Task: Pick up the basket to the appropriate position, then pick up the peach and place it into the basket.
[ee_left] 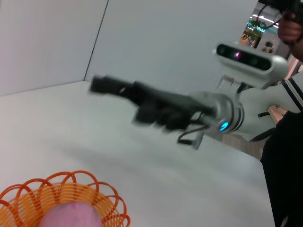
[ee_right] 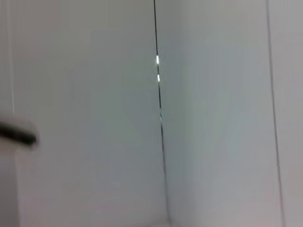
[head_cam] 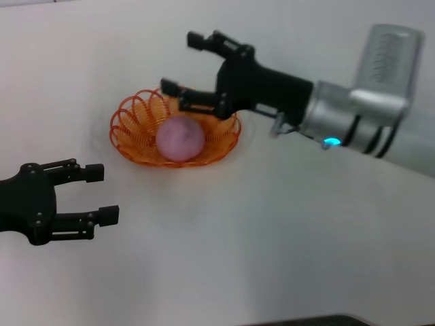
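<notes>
The orange wire basket [head_cam: 132, 132] sits on the white table at centre left. The pinkish peach [head_cam: 180, 138] lies inside it. Both also show in the left wrist view, the basket [ee_left: 61, 194] with the peach [ee_left: 71, 215] in it. My right gripper [head_cam: 178, 63] is open and empty, above the basket's far rim, apart from the peach. It also shows in the left wrist view [ee_left: 102, 85]. My left gripper [head_cam: 102, 193] is open and empty, low at the left, in front of the basket.
The white table [head_cam: 272, 238] stretches in front and to the right of the basket. White walls stand behind, with a corner seam [ee_right: 161, 118]. A person [ee_left: 284, 142] stands beyond the table's right edge in the left wrist view.
</notes>
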Tool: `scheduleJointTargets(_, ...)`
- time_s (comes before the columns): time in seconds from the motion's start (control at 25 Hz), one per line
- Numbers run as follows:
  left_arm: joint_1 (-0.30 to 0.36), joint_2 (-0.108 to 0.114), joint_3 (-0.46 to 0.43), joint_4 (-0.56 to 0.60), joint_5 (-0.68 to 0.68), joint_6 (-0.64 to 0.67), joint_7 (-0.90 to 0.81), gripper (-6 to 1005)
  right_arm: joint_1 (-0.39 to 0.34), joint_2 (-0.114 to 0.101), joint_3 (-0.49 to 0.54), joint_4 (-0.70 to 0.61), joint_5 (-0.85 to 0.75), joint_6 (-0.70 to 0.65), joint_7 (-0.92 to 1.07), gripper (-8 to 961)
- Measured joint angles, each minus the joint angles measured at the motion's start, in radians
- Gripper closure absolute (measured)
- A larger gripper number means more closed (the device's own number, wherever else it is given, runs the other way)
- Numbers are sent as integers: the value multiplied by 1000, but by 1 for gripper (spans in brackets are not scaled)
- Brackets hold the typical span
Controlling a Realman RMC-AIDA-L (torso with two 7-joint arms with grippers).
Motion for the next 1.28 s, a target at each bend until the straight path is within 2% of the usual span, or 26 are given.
scheduleJointTargets(0.12,0,0,-5,0,-1,-2,1,156,-52,-9,-18,-122,-13,-124,145,23)
scheduleJointTargets(0.32,-1,2,-17,2,-14,-2,0,156,-149,-20,-82,-518,-102,-251,637,6)
scheduleJointTargets(0.48,-1,3,-20,6,-15,0,0,156,-180,-52,-101,-805,-279,-333,980,7)
scheduleJointTargets(0.56,-1,3,-20,6,-15,3,0,156,-175,-70,-102,-899,-408,-384,1090,8)
scheduleJointTargets(0.64,-1,3,-20,7,-15,3,0,156,-171,-76,-94,-958,-527,-416,1134,8)
scheduleJointTargets(0.72,1,3,-25,7,-15,-2,1,156,-176,-74,-85,-989,-620,-422,1134,9)
scheduleJointTargets(0.84,1,3,-34,5,-16,-3,4,156,-208,-68,-67,-993,-650,-414,1066,8)
scheduleJointTargets(1.04,6,3,-51,2,-25,-3,9,156,-290,-36,81,-979,-646,-383,905,9)
scheduleJointTargets(1.16,12,0,-60,1,-37,-5,21,156,-329,-27,184,-891,-644,-364,764,9)
scheduleJointTargets(1.28,15,-3,-63,-1,-42,-12,30,156,-337,-30,276,-736,-642,-358,622,8)
